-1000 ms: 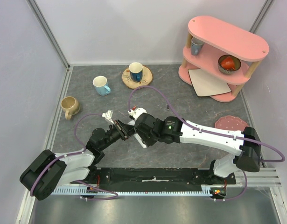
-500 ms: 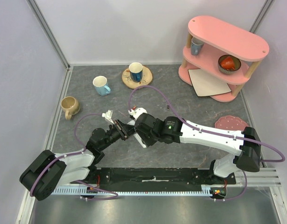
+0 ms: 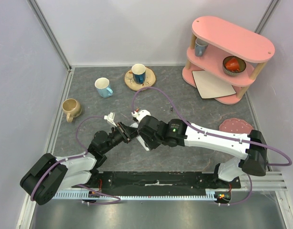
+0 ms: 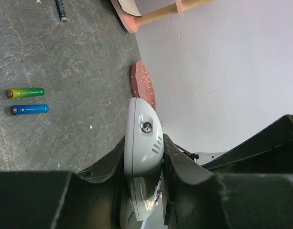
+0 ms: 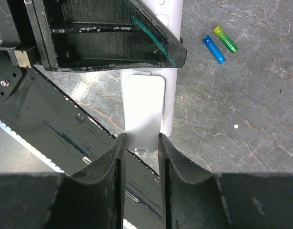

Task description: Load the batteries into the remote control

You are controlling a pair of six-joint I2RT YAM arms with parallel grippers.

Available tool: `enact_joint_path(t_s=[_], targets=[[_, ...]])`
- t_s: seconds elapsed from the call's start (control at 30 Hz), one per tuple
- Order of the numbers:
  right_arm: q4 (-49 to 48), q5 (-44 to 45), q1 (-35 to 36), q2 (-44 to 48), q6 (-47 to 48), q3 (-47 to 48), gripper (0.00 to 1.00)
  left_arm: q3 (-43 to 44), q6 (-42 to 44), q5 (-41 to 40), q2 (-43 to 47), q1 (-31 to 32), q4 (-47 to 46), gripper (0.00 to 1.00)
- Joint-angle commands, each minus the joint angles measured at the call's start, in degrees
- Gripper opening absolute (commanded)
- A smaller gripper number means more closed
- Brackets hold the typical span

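Note:
My left gripper [image 3: 123,132] is shut on the white remote control [image 4: 139,124], held edge-on off the table between its fingers [image 4: 177,162]. My right gripper [image 5: 141,140] is shut on the remote's white back cover panel [image 5: 144,107], with the remote body [image 5: 169,109] showing beside it. In the top view both grippers meet at the table's middle and the remote is partly visible between them. A green-yellow battery [image 4: 25,92] and a blue battery [image 4: 29,109] lie side by side on the table. They also show in the right wrist view [image 5: 225,39] [image 5: 214,49]. A dark battery [image 4: 61,9] lies further off.
A pink three-tier shelf [image 3: 229,57] stands at the back right, with a pink plate [image 3: 234,126] in front of it. A blue-white cup [image 3: 103,87], a beige cup [image 3: 71,109] and a cup on a wooden coaster [image 3: 138,73] stand at the back left.

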State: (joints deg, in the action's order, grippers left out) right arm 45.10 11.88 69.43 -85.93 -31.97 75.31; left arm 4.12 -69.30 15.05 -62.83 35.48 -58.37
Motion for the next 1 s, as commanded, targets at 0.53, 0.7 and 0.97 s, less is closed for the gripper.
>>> enact_joint_path(t_s=[0.53, 0.7, 0.97], targets=[[-0.5, -1.0, 0.4, 1.8, -1.1, -0.3, 0.00, 2.4, 2.4, -1.5, 1.4, 0.3, -0.5, 0.02], [-0.5, -1.9, 0.4, 1.5, -1.1, -0.8, 0.00, 2.6, 2.4, -1.7, 1.9, 0.2, -0.3, 0.02], [-0.3, -1.1, 0.4, 1.0, -1.1, -0.4, 0.00, 2.5, 2.4, -1.2, 2.3, 0.2, -0.7, 0.02]])
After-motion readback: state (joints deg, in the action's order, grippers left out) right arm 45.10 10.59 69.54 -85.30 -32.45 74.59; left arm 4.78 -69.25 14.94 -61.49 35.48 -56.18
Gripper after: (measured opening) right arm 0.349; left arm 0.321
